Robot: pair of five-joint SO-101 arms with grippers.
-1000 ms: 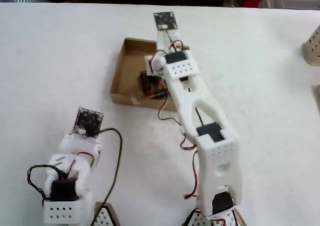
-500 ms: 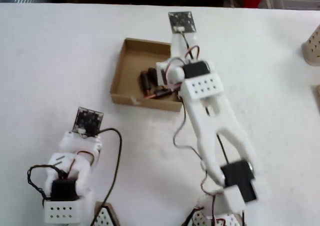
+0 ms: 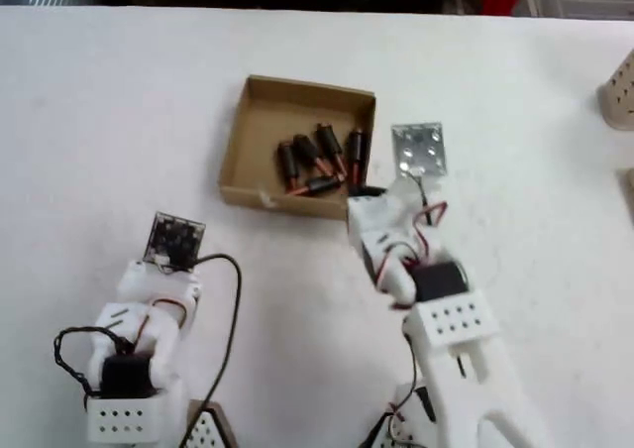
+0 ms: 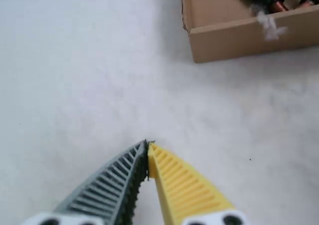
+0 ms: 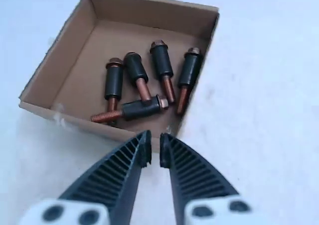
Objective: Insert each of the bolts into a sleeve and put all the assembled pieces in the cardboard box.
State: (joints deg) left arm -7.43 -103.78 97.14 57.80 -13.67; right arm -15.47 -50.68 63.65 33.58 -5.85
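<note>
The cardboard box (image 3: 260,111) (image 5: 65,75) sits mid-table with several copper bolts in black sleeves (image 3: 319,157) (image 5: 144,80) lying loose inside it. My right gripper (image 5: 154,150) (image 3: 363,192) hovers just outside the box's near right corner, shut with only a sliver between the dark fingers, holding nothing. Well short of the box, my left gripper (image 4: 148,145) is low over bare table, its grey and yellow fingers shut and empty. A box corner (image 4: 239,33) lies ahead of it. In the high view the left arm (image 3: 139,339) is at the near left.
A beige perforated block (image 3: 619,89) stands at the right edge. Black and red cables (image 3: 233,309) trail beside the arm bases at the near edge. White tabletop (image 3: 119,121) stretches around the box.
The right arm has drawn back from over the box toward the near edge, uncovering the assembled pieces inside. The left arm has kept still.
</note>
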